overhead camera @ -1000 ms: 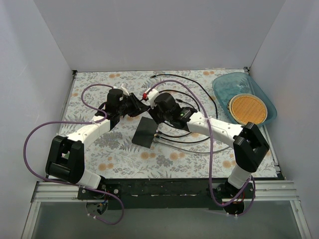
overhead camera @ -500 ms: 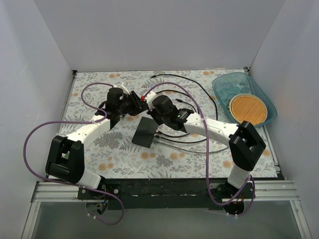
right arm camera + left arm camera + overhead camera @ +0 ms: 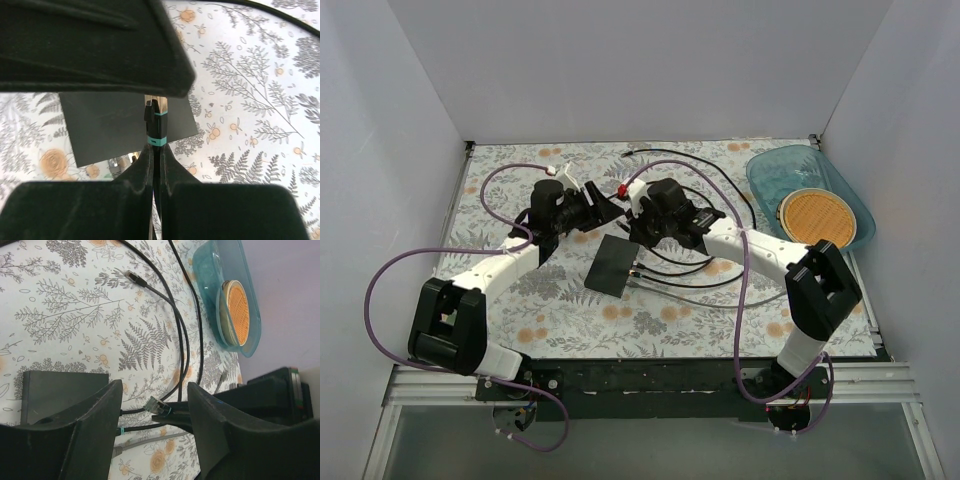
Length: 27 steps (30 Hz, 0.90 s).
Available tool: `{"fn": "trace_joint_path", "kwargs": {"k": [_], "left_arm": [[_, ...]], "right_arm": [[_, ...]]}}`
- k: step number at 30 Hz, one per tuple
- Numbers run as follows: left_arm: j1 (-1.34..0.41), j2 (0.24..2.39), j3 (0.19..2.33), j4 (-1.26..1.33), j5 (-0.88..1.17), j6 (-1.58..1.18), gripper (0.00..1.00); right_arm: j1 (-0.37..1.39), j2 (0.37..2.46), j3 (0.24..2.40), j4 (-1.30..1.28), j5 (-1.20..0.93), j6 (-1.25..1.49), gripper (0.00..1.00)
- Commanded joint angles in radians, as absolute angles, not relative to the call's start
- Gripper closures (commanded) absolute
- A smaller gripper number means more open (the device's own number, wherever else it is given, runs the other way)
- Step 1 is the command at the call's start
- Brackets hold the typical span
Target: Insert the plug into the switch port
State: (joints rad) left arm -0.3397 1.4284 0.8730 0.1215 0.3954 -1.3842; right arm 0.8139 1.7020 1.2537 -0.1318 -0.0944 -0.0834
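1. From above, we see the switch lying flat on the flowery table.
2. Our left gripper is open wide and holds nothing.
3. Our right gripper pinches the plug tight, right above the switch.

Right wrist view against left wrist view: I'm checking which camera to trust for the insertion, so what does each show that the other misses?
Both views show the pinch: the right gripper shut on the plug, but only the right wrist view shows it against the top of the switch. Only the left wrist view shows the left gripper open, a finger on either side of the plug, plus the blue tray and its orange disc. Both show the plug, the switch and the floral cloth.
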Motion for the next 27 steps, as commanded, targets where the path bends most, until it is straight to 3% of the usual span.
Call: {"fn": "trace_joint_path", "kwargs": {"k": [1, 10, 15, 27], "left_arm": [[-0.339, 1.361, 0.821, 0.260, 0.463, -1.333, 0.47], [-0.339, 1.354, 0.787, 0.347, 0.520, -1.342, 0.51], [-0.341, 1.388, 0.801, 0.367, 0.586, -1.345, 0.64], [-0.345, 1.416, 0.818, 0.356, 0.638, -1.325, 0.66]], "right_arm": [[0.750, 1.643, 1.243, -0.092, -0.403, -0.068, 0.99], [0.669, 1.632, 1.206, -0.031, -0.578, -0.008, 0.99], [0.655, 1.632, 1.203, -0.021, -0.584, 0.021, 0.99], [0.632, 1.620, 1.190, 0.035, -0.548, 0.078, 0.99]]}}
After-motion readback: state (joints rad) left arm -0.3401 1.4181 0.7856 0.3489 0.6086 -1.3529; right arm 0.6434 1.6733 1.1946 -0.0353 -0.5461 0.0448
